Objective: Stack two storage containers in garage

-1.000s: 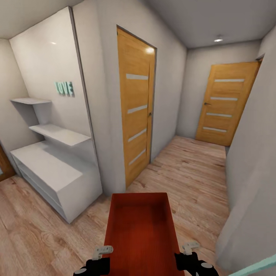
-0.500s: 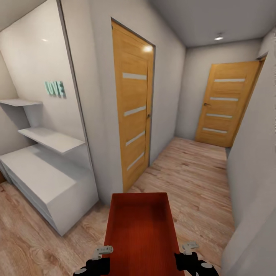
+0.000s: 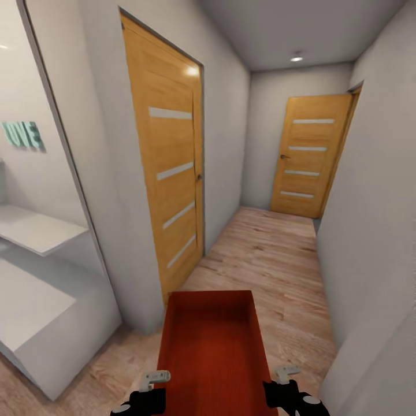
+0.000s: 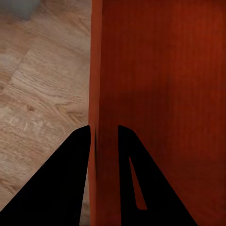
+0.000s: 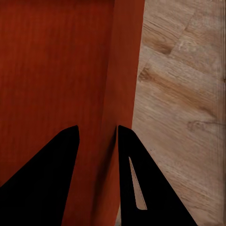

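Observation:
I hold one orange-red open-topped storage container (image 3: 211, 346) low in front of me, over the light wood plank floor (image 3: 260, 254) of a hallway. My left gripper (image 3: 151, 384) is shut on the container's left wall, and the left wrist view shows the thin wall (image 4: 96, 70) pinched in that gripper (image 4: 103, 128). My right gripper (image 3: 283, 378) is shut on the right wall (image 5: 125, 61), which runs through that gripper (image 5: 97, 128) in the right wrist view. The container is empty. The garage is out of view.
A shut wooden door (image 3: 167, 173) stands close on the left, and another wooden door (image 3: 309, 156) stands open at the far end of the corridor. A white shelf unit (image 3: 34, 289) with a teal LOVE sign (image 3: 23, 134) lies at the left. A white wall (image 3: 370, 231) bounds the right.
The view has advanced into the corridor. The shelf unit has slid off to the left and the near door looms larger. The container and both grippers keep their place in the view.

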